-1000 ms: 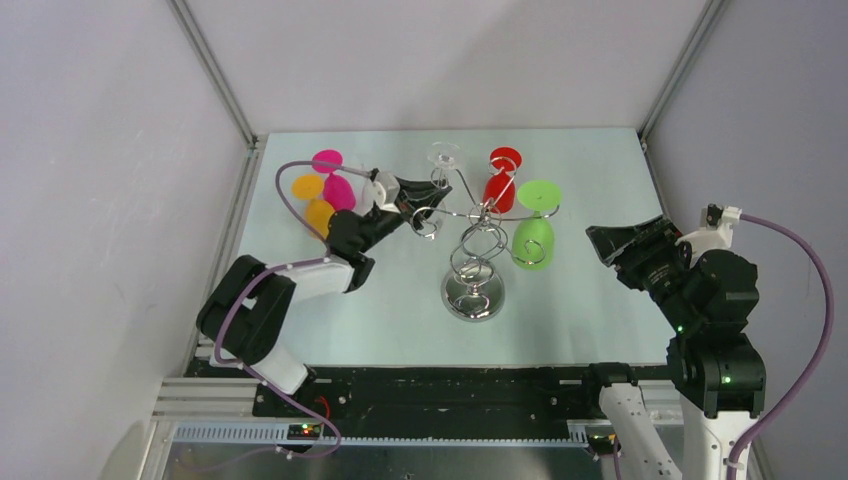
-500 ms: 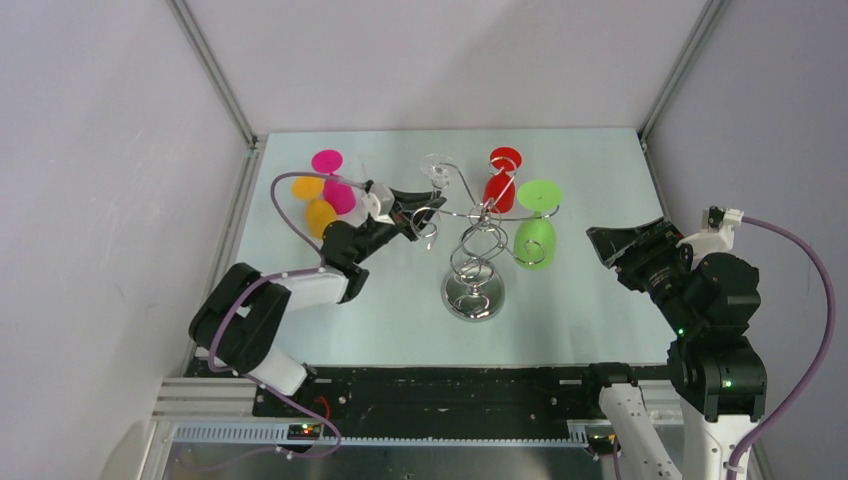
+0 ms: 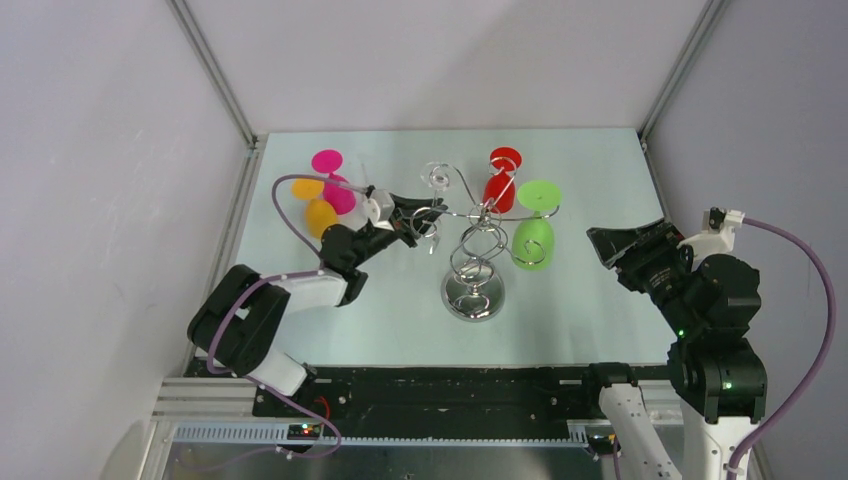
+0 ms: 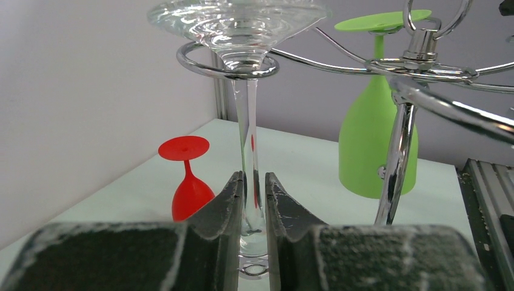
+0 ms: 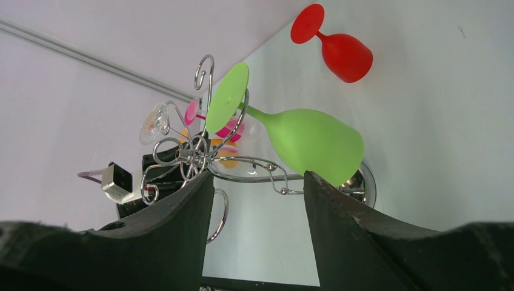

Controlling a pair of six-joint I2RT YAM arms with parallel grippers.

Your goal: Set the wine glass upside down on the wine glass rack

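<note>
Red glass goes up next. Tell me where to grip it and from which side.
Take the red wine glass by its short stem, between foot and bowl. It stands bowl-down on the table, foot on top, so level jaws fit there. Probably come from the right with the open right gripper: the wine glass rack and the hanging green wine glass crowd its near side.

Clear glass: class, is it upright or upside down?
Upside down. On the clear glass, the foot is on top, over a loop of the rack; the stem runs down into the left tool, shut on it.
</note>
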